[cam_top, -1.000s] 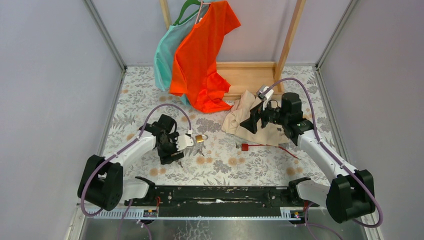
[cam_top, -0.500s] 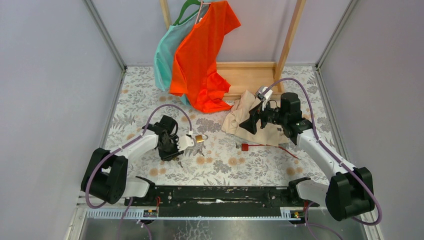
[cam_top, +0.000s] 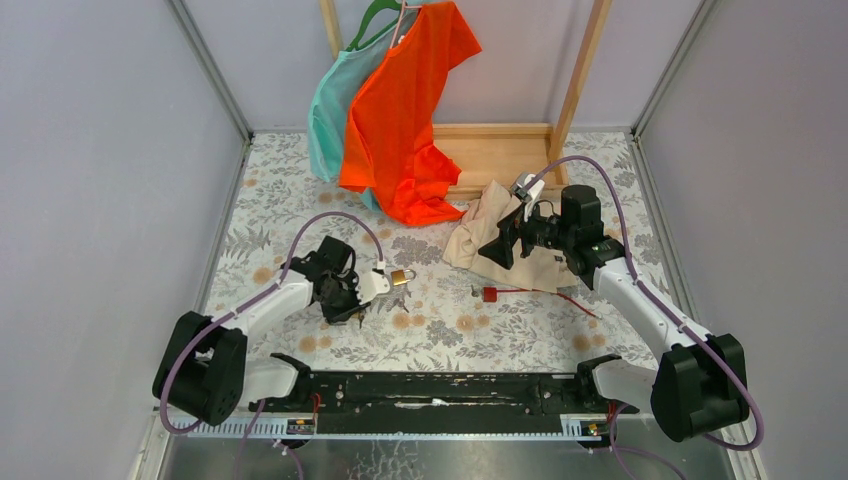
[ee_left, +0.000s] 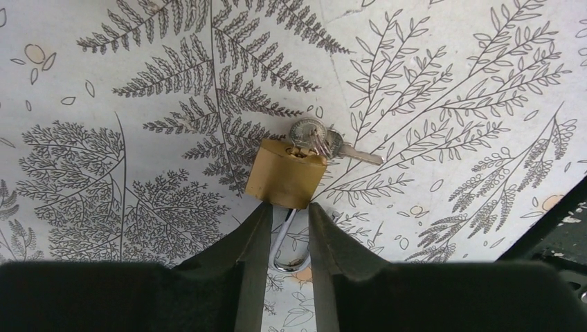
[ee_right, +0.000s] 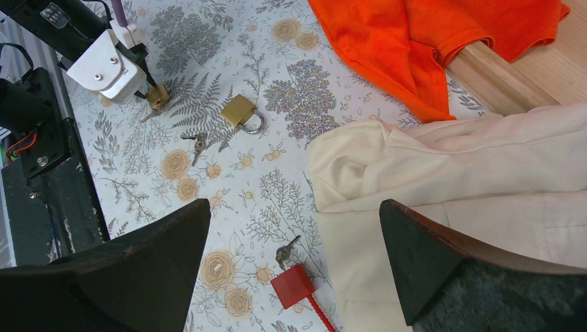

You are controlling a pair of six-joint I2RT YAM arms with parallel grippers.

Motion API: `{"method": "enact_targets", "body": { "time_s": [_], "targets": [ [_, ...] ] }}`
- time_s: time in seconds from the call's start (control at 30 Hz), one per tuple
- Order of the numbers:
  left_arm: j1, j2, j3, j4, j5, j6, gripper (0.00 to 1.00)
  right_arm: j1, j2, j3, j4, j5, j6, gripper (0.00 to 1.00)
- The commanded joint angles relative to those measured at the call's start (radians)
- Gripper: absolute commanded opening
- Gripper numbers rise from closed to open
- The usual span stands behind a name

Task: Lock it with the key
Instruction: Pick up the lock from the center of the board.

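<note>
A brass padlock (ee_left: 287,173) lies on the fern-print cloth with a bunch of keys (ee_left: 315,138) at its far end. Its silver shackle (ee_left: 294,261) sits between my left gripper's (ee_left: 289,207) fingers, which are still slightly open, their tips against the brass body. From above, the left gripper (cam_top: 350,310) points down and hides this padlock. In the right wrist view the same padlock (ee_right: 158,97) shows under the left arm's white camera (ee_right: 104,66). My right gripper (ee_right: 292,214) hangs wide open and holds nothing.
A second brass padlock (ee_right: 241,112) and loose keys (ee_right: 199,143) lie nearby. A red seal lock (ee_right: 292,285) with a small key (ee_right: 286,250) lies beside a beige garment (ee_right: 471,180). An orange shirt (cam_top: 405,110) hangs from a wooden rack (cam_top: 500,150) at the back.
The left gripper's jaws have closed in around the padlock's shackle, and the left arm has shifted slightly. The right arm has not moved.
</note>
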Motion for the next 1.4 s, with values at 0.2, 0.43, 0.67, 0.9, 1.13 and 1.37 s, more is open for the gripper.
{"method": "enact_targets", "body": {
  "time_s": [0.2,0.43,0.67,0.9,1.13,1.37],
  "targets": [
    [0.000,0.003,-0.052,0.041,-0.079,0.034,0.44,-0.002,-0.012,0.006,0.040,-0.027,0.002,0.99],
    [0.028,0.011,-0.035,-0.006,-0.041,0.073,0.44,-0.002,-0.012,0.005,0.041,-0.032,0.001,0.99],
    [0.052,0.051,-0.037,-0.050,-0.026,0.132,0.36,-0.004,-0.017,0.005,0.039,-0.032,0.000,0.99],
    [0.067,0.066,-0.055,-0.026,-0.041,0.157,0.22,-0.005,-0.011,0.005,0.039,-0.038,0.001,0.99],
    [0.068,0.006,-0.046,-0.001,-0.003,0.136,0.03,-0.004,-0.009,0.003,0.042,-0.042,0.004,0.99],
    [0.066,-0.063,-0.014,-0.009,0.072,0.109,0.00,-0.005,-0.015,0.000,0.049,-0.048,0.009,0.99]
  ]
}}
